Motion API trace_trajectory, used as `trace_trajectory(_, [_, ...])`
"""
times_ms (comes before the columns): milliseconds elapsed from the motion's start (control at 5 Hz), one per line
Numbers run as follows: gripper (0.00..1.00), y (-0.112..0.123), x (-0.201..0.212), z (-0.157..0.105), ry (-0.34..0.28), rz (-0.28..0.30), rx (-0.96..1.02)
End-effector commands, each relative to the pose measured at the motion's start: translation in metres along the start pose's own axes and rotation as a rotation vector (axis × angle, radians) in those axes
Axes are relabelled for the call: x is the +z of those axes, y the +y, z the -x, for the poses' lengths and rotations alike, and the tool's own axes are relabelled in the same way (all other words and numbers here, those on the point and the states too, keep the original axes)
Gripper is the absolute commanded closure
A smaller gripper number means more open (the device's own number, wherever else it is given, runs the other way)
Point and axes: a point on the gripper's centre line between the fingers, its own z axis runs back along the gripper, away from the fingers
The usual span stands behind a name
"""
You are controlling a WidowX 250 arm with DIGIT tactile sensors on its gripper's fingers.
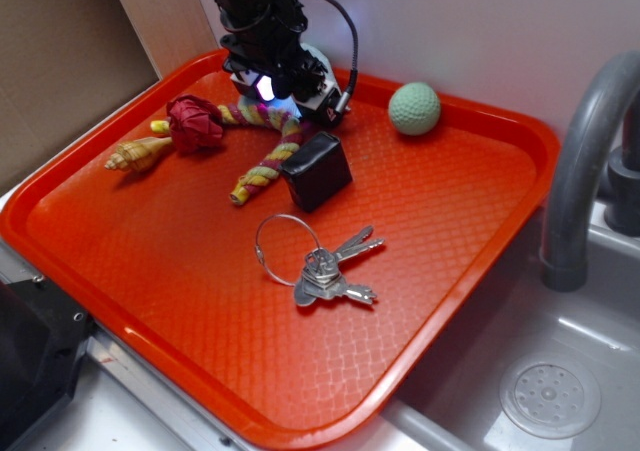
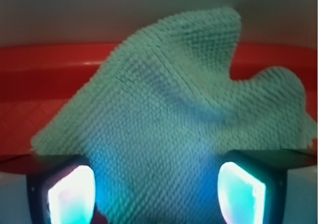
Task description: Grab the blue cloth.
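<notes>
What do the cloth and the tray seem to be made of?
Cloth: soft woven or knitted fabric, matte; fine ribbed rows and limp folds show. Tray: likely moulded plastic, slightly glossy, with a diamond-textured surface and raised rim.

You had the rope (image 1: 265, 141) and black box (image 1: 316, 170) crowding the gripper's (image 1: 283, 96) near side, tray rim (image 1: 455, 96) close behind; plenty of bare tray past the keys (image 1: 325, 266).

On the orange plastic tray (image 1: 450, 301), the steel key ring with keys (image 1: 318, 261) lies nearest the front, the black box (image 1: 316, 170) behind it. The red-and-yellow twisted rope (image 1: 262, 151) runs left of the box toward the red knot (image 1: 194, 123) and spiral shell (image 1: 138, 155). The green dimpled ball (image 1: 414, 108) sits at the back right. The grey metal sink (image 1: 560, 391) lies right of the tray.
</notes>
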Motion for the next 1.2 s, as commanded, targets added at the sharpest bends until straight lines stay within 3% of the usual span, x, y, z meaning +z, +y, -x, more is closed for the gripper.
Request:
trace_trajectory(0, [0.0, 0.02, 0.005, -0.033, -0.023, 0.045, 0.045])
trace_trajectory(400, [0.0, 0.009, 0.017, -0.032, -0.026, 0.246, 0.013])
trace_trajectory(600, [0.0, -0.002, 0.019, -0.034, -0.044, 0.273, -0.022])
trace_trajectory(1000, [0.0, -0.013, -0.007, -0.03, -0.025, 0.176, -0.071])
